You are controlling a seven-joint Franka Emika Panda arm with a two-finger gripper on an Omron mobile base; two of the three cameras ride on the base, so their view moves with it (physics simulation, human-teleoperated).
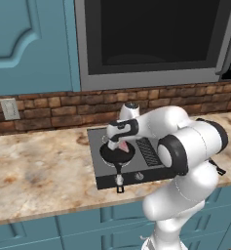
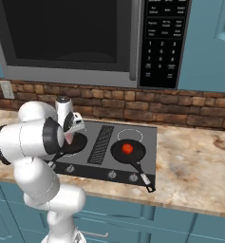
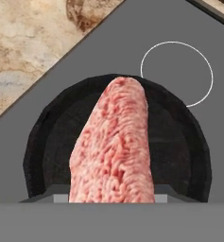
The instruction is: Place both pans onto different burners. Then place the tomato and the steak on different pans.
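A pinkish-red steak (image 3: 113, 146) hangs from my gripper (image 1: 116, 145), which is shut on it just above the left pan (image 1: 119, 155). This black pan (image 3: 179, 142) sits on the front left burner of the dark cooktop (image 1: 98, 135), handle toward the counter's front edge. Beyond it a rear burner (image 3: 177, 73) shows as a bare white ring. In the right base view the other pan (image 2: 135, 154) rests on the front right burner with the red tomato (image 2: 127, 148) inside, and the left pan (image 2: 77, 144) is partly hidden by my arm.
A ribbed black vent (image 2: 100, 137) runs down the cooktop's middle, with round knobs (image 2: 112, 175) along its front. A microwave (image 2: 71, 38) hangs low overhead. Marble counter (image 1: 34, 171) stretches to the left, backed by a brick wall (image 1: 48, 110).
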